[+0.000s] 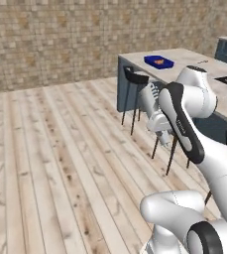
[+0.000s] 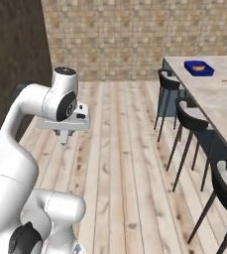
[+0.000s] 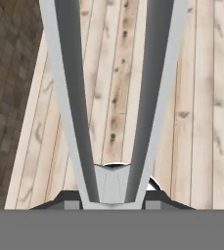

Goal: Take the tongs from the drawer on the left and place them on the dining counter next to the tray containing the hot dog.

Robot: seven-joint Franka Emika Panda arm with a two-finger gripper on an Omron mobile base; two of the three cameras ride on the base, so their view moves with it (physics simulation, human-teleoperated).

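tongs (image 3: 114,112) sit clamped in the gripper (image 3: 112,195), their two silvery arms spreading out over the plank floor (image 3: 201,97). gripper hangs above the floor, well apart from the dining counter (image 2: 219,99), where the blue tray (image 2: 199,68) rests near the far end.

Look down the hand view and you see the tongs (image 3: 112,112) standing between the fingertips (image 3: 67,199), their joined end low in the picture and their two silvery arms spreading apart as they run up past the top edge, so their tips are cut off. The gripper (image 3: 112,201) is closed on that joined end. Behind the tongs lies a floor (image 3: 201,97) of pale wooden planks, and a brown brick wall (image 3: 8,88) fills the left side.
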